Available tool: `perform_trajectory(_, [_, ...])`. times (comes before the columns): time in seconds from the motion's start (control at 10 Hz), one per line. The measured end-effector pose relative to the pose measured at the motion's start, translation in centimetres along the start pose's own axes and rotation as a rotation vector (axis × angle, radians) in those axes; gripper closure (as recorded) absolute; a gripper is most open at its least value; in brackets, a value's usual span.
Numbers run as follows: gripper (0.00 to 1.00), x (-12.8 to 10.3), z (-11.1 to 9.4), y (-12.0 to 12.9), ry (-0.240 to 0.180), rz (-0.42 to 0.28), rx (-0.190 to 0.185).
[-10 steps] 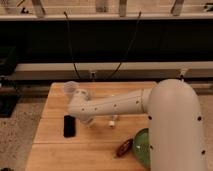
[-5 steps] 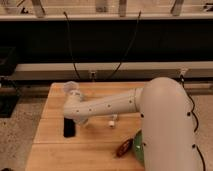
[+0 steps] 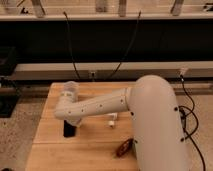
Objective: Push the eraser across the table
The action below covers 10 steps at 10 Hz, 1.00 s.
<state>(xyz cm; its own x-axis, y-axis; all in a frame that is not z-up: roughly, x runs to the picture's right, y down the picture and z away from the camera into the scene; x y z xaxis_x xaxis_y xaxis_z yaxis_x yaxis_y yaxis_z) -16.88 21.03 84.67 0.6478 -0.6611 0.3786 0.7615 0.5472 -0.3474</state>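
Reaching over the table (image 3: 50, 145), my gripper (image 3: 73, 121) sat right above the eraser (image 3: 68, 129), couldn't tell how my fingers stood

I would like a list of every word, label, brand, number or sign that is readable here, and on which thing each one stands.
No text can be read in this view.
The eraser: plain dark surface, no label.
The table: bare wood, no marks.
The white arm: only small dark dots, no lettering.
The claw is low over the table's left part, at the eraser; no writing shows on it.
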Motion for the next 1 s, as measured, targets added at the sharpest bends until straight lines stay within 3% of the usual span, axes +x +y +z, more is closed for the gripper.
perform_trajectory(1.0, [0.97, -4.1, -0.4, -2.7, 0.01, -0.137, -0.001])
